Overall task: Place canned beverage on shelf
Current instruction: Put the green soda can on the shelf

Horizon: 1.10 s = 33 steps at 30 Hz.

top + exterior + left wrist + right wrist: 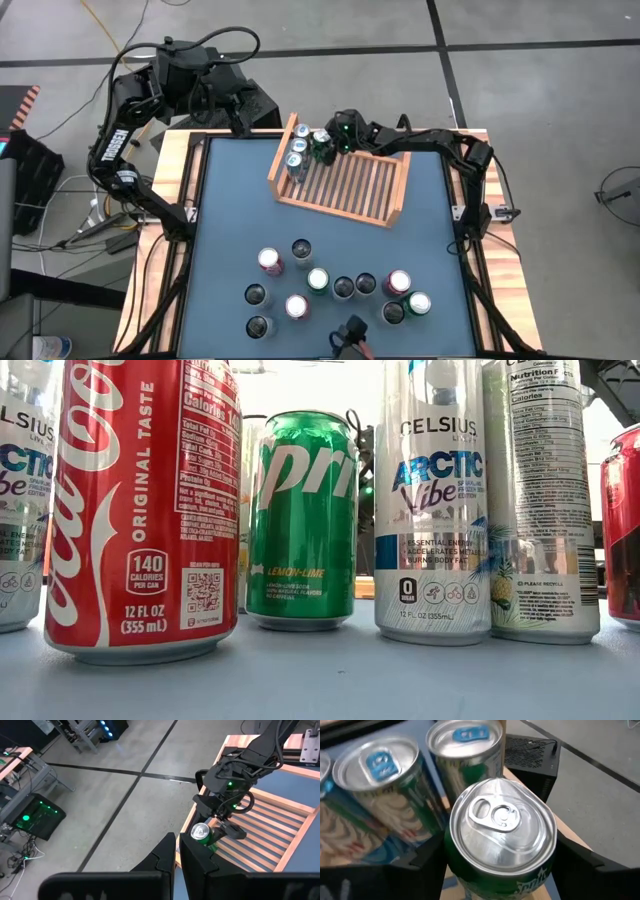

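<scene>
Placing step: right gripper (497, 862) is holding the green aluminium Sprite can (502, 845) between wide fingers, at the light-brown slatted wooden shelf (345, 190) back corner, beside three silver cans (left gripper (177, 851) idling, shut). Next move: release, lift clear

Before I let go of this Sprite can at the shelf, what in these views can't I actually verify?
- Sprite can base: right wrist view shows only its top; can body and right gripper fingers hide whether it rests on the shelf slats.
- Same spot, high view: the gripper partly covers the can.
- Low view: foreground cans, like the Coca-Cola can, block the shelf.
- Left gripper: parked off the table.
</scene>
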Each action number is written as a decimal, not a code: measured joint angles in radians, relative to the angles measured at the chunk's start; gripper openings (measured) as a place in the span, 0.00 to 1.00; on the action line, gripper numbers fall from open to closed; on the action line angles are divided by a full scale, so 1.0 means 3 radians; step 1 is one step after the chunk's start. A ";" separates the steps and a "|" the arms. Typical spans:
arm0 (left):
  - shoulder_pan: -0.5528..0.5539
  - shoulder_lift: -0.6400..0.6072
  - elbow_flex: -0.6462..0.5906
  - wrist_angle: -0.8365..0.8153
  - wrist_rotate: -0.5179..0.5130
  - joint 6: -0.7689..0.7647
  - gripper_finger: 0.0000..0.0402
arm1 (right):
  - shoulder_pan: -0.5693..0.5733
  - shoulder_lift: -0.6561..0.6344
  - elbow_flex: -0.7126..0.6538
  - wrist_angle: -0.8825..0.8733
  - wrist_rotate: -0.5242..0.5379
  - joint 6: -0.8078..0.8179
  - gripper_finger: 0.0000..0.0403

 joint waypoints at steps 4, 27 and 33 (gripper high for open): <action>0.0001 0.0000 0.0000 -0.0001 0.0000 0.0001 0.04 | -0.0011 0.0001 0.0001 0.0149 0.0017 0.0021 0.70; 0.0000 0.0001 0.0000 -0.0019 -0.0018 0.0076 0.04 | 0.0062 0.0255 0.0015 0.0435 0.0016 0.0252 0.72; 0.0000 0.0000 0.0000 -0.0019 -0.0018 0.0101 0.04 | 0.0019 0.0262 0.0010 0.0403 0.0056 0.0261 0.78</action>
